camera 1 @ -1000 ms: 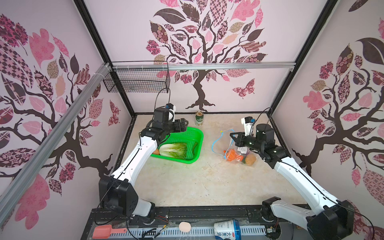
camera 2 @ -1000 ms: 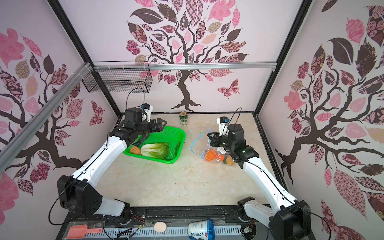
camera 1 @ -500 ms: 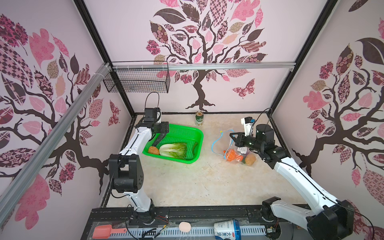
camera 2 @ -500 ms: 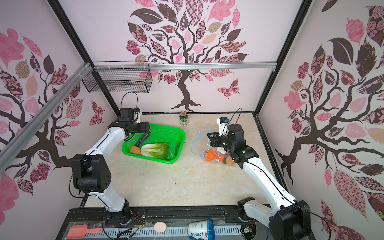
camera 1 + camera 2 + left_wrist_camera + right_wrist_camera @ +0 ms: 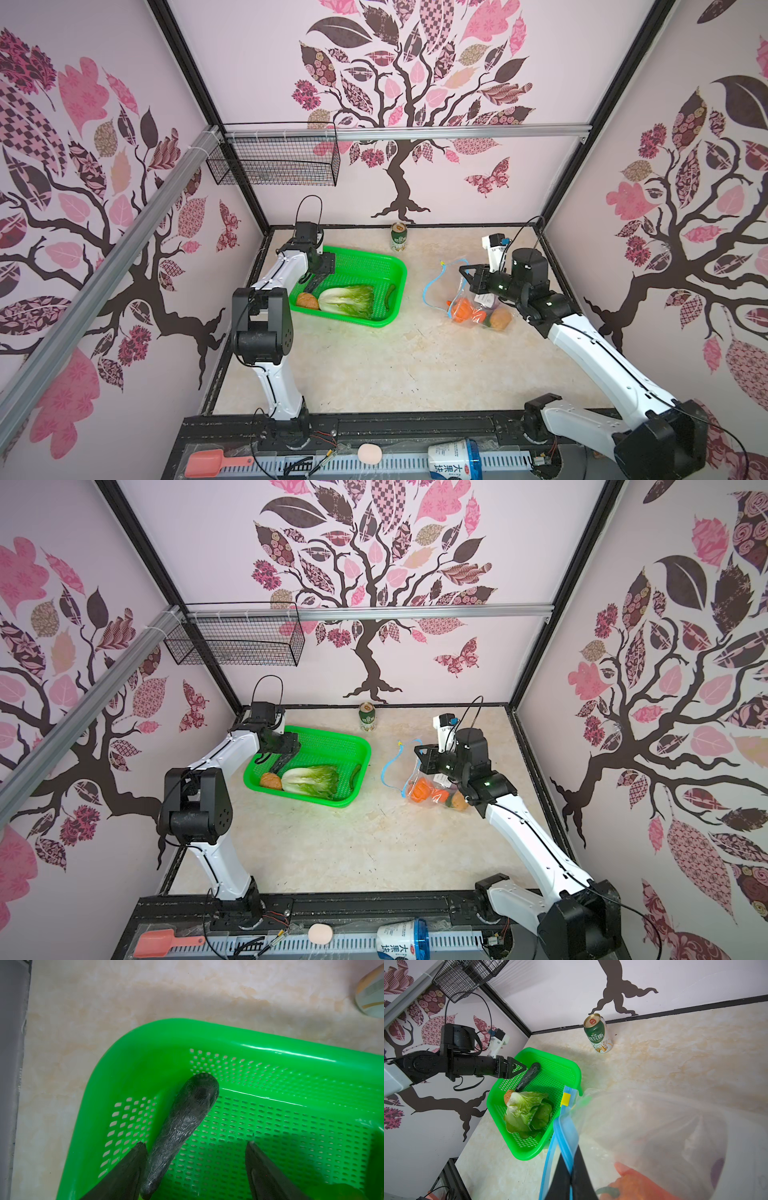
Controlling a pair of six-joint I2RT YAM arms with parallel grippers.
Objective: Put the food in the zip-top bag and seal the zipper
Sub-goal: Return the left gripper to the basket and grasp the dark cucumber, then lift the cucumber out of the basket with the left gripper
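Left hand [image 5: 195,1145]: spread open, coming down over the green basket [image 5: 397,272]. Neither finger touches the long dark vegetable [image 5: 182,1122] yet. Nothing is gripped, and it looks lined up to close on that piece.
Right hand [image 5: 571,1174]: pinched shut on the zipper [image 5: 564,1126], lifting that edge off the desk [image 5: 374,365]. I'd guess this keeps the mouth gaping toward the basket.
Zip-top bag [image 5: 473,291]: on the desk, near the basket but apart from it, unsealed.
Slider tab [image 5: 566,1098]: parked at one end of the strip, out of the opening's way.
Already bagged: carrots [image 5: 461,311], potato [image 5: 500,319] and purple onion [image 5: 717,1169], slumped at the closed end, probably anchoring the bag.
Waiting in basket: napa cabbage [image 5: 347,300], a brownish round piece [image 5: 306,301] against its white stem, and a dark green piece [image 5: 388,297] by the basket wall.
Drink can [image 5: 398,237]: upright near the back wall, clear of both arms.
Stage: loading seems about halfway, and sealing comes last.
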